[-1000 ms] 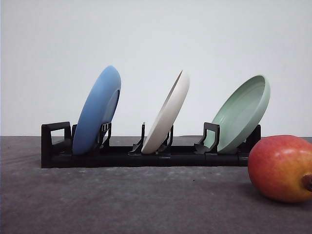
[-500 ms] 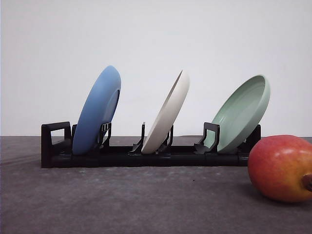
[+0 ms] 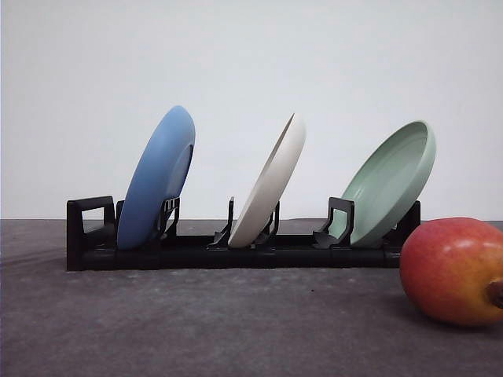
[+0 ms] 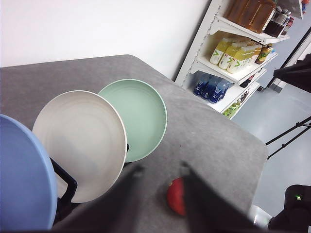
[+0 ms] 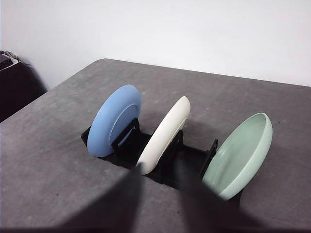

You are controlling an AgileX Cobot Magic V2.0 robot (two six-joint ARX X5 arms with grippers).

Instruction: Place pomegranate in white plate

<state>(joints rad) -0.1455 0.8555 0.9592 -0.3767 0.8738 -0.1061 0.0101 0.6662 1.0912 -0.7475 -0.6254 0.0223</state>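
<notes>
Nothing moved since the earlier frames. Black rack (image 3: 236, 253) on grey counter (image 3: 196, 330) holds three plates on edge, all tilted right: blue plate (image 3: 157, 177) left slot, white plate (image 3: 271, 182) middle slot, pale green plate (image 3: 391, 181) right slot. All plates bare. Pomegranate (image 3: 454, 271) sits on counter at near right, just in front of rack's right end, apart from white plate. Left gripper (image 4: 159, 194) fingers apart, above counter, holding nothing. Right gripper (image 5: 158, 194) fingers apart, holding nothing.
</notes>
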